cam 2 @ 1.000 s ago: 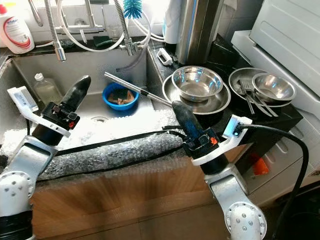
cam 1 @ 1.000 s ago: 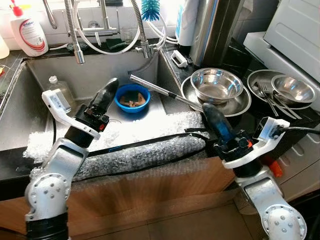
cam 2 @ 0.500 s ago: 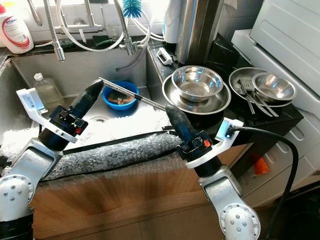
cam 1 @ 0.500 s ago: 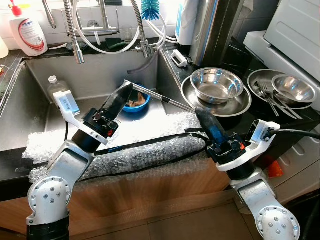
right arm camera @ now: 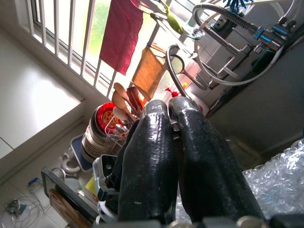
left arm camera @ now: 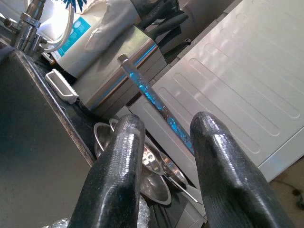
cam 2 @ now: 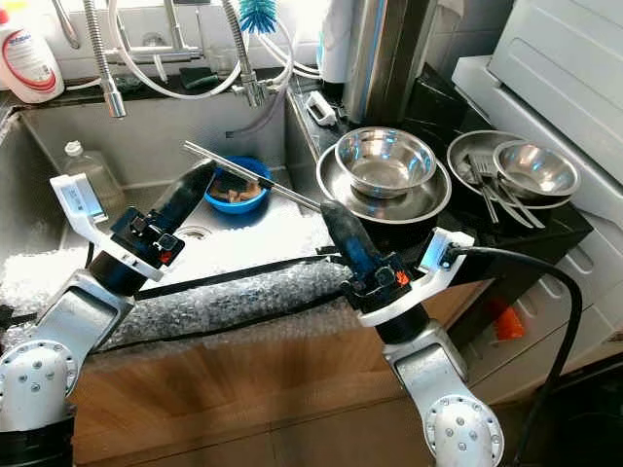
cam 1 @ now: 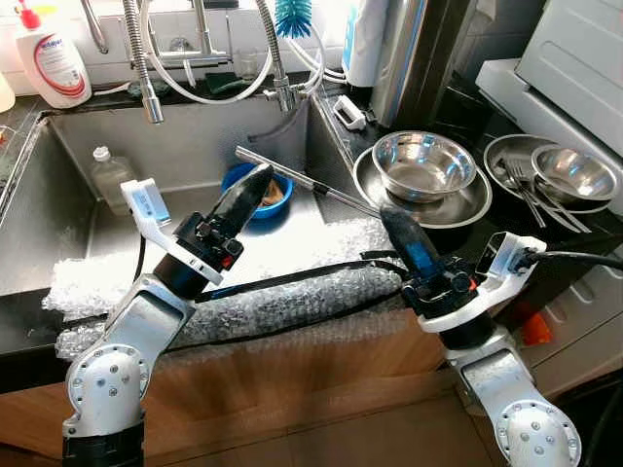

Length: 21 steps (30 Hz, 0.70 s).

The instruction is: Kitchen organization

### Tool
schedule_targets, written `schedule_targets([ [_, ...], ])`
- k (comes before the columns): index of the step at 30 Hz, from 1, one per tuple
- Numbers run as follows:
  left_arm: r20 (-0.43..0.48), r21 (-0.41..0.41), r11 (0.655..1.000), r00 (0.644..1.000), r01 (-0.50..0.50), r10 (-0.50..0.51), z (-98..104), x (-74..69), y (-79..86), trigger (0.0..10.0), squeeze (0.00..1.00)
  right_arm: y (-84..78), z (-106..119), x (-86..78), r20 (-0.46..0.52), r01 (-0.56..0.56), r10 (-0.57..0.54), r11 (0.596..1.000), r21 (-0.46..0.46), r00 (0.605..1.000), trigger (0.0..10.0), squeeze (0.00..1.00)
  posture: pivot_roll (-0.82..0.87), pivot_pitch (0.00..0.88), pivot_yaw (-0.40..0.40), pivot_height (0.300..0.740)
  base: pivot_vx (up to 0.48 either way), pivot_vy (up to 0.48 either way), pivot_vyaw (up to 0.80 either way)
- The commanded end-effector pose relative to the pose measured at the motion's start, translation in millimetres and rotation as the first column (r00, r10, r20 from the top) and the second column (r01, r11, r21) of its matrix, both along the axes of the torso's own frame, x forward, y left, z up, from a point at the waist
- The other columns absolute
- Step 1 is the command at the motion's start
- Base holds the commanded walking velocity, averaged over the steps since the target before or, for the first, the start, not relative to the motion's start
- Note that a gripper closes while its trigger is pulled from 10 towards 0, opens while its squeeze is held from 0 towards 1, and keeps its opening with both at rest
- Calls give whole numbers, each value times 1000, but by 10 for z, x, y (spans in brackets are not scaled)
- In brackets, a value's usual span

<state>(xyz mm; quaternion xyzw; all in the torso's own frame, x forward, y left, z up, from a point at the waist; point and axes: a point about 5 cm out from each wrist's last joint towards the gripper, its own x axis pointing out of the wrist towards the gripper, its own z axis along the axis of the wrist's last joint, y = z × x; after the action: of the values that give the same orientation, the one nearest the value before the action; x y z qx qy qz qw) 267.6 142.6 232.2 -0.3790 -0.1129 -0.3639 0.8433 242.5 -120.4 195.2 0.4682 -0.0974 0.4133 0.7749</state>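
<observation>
In the steel sink (cam 1: 58,219), the left pincer (cam 1: 255,185), fingers parted, reaches beside the blue round plastic bowl (cam 1: 237,179) under a long metal rod (cam 1: 302,181), while the right pincer (cam 1: 396,226), fingers pressed together, hovers near the stacked steel bowls (cam 1: 421,165) on the dark surface (cam 1: 574,233).

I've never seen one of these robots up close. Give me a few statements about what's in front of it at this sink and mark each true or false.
1. The left gripper has its fingers apart. True.
2. The right gripper is wide open. False: its fingers are pressed together.
3. The blue bowl sits inside the sink. True.
4. The long metal rod lies flat on the floor. False: it slants across the sink's right edge, over the blue bowl.
5. The forks rest on a plate on the counter to the right. True.
</observation>
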Motion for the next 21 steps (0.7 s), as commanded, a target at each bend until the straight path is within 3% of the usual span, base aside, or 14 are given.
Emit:
schedule_targets([
  [1,8,5,1000,1000,-3,3,16,-7,-25,10000,0,-3,70,-24,37,-9,9,1000,16,999,10000,0,63,119,-29,740,0,0,0],
  [21,1,-38,999,1000,-18,19,6,15,-38,10000,0,72,68,-85,52,-78,78,997,7,996,10000,0,59,118,-34,740,0,0,0],
])
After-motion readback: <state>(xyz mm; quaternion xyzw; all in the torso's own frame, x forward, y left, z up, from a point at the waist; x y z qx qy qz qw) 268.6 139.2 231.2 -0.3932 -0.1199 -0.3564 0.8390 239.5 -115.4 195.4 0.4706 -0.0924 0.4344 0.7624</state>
